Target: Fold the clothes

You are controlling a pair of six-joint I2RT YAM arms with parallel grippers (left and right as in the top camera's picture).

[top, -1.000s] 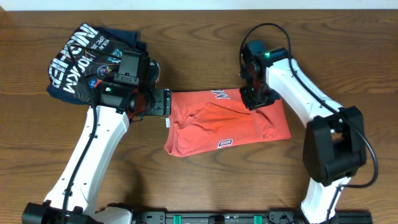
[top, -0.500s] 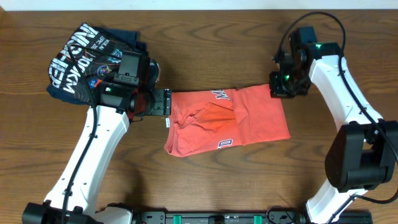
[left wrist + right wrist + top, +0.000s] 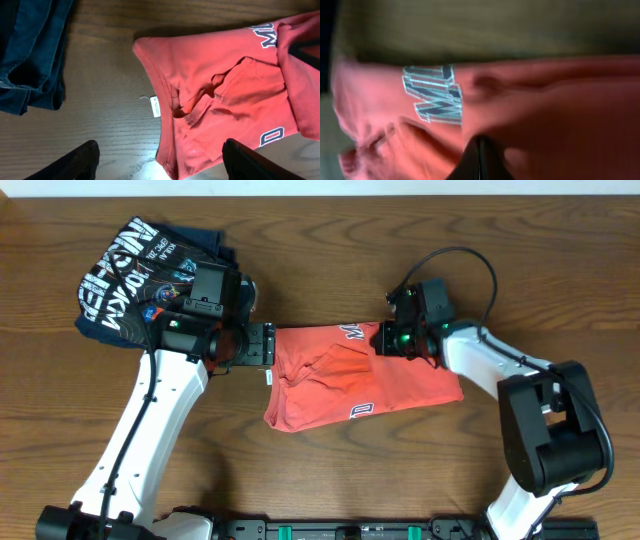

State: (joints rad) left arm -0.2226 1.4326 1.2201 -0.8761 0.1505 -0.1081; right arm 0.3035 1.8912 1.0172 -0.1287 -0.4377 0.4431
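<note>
Both arms have glossy white shell links (image 3: 150,420) joined by bulky matte black joint housings (image 3: 545,415), thin black cables (image 3: 470,255) looping alongside, a small green indicator light (image 3: 403,337) by each wrist, and the left black end effector (image 3: 160,145) shows blunt dark fingers (image 3: 70,162)

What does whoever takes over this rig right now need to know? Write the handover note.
Left gripper: open, hovering at the neck end of the T-shirt, beside its white neck tag; holding nothing.
Right gripper: fingers look shut, low at the T-shirt's far edge near the lettering; the wrist view is too blurred to tell whether cloth is pinched.
T-shirt: mid-table, folded into a rough rectangle, rumpled around the collar.
Navy shirt: folded, at the far left corner.
Done: first folds.
Left: probably smooth the collar area and fold once more.
</note>
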